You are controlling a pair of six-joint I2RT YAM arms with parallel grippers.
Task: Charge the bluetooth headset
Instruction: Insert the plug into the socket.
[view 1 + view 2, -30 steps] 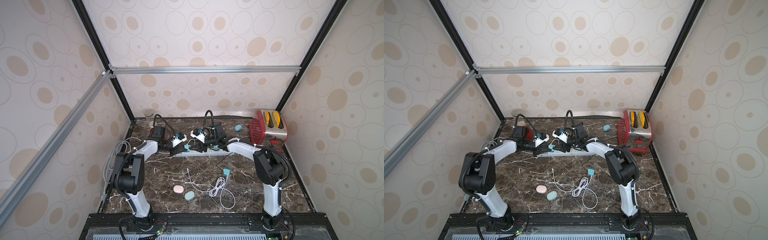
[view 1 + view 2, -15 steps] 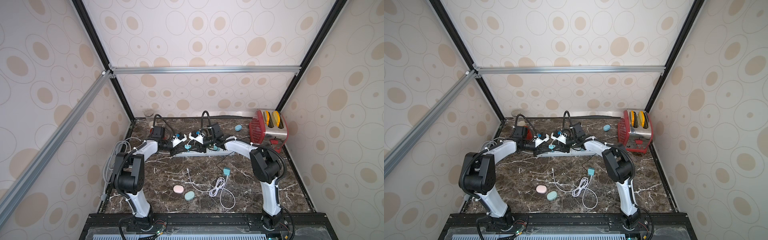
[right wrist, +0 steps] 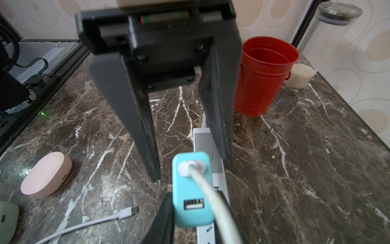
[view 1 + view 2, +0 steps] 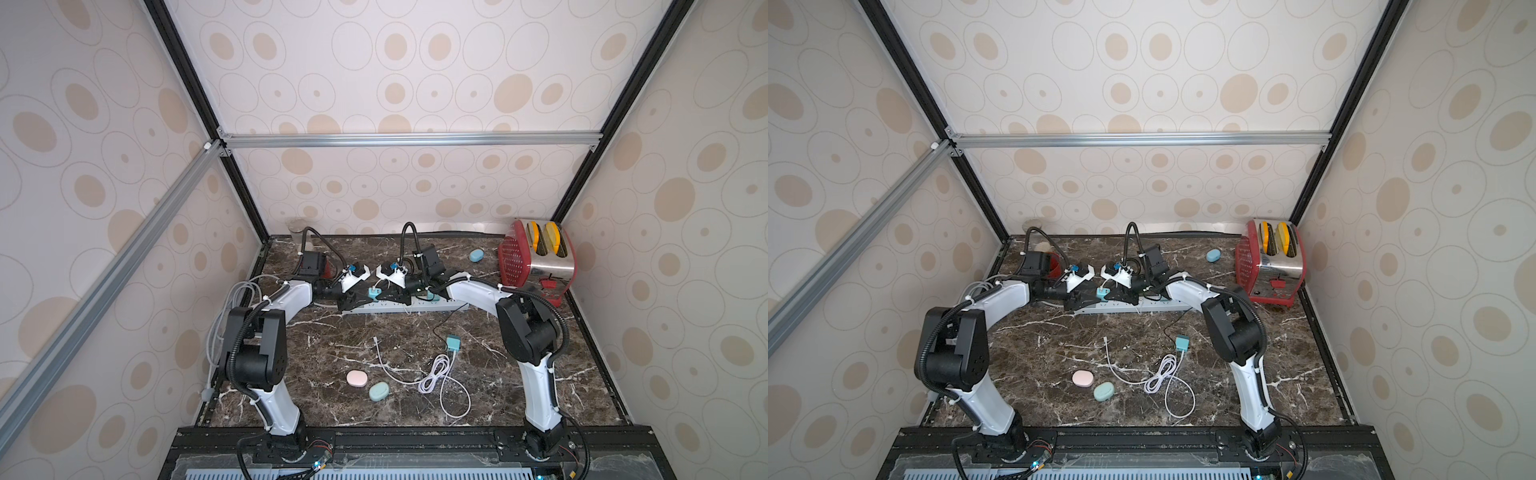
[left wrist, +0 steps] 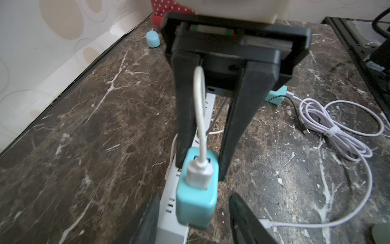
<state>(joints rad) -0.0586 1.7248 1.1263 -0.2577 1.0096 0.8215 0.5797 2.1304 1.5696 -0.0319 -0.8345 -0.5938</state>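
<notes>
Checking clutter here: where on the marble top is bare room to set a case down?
Free: between power strip and pink case; front right, between white cable and right arm. Crowded: left gripper and right gripper around the teal adapter.

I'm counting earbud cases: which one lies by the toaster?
The blue case, alone at the back beside the red toaster; the pink case and green case lie close together near the front.
</notes>
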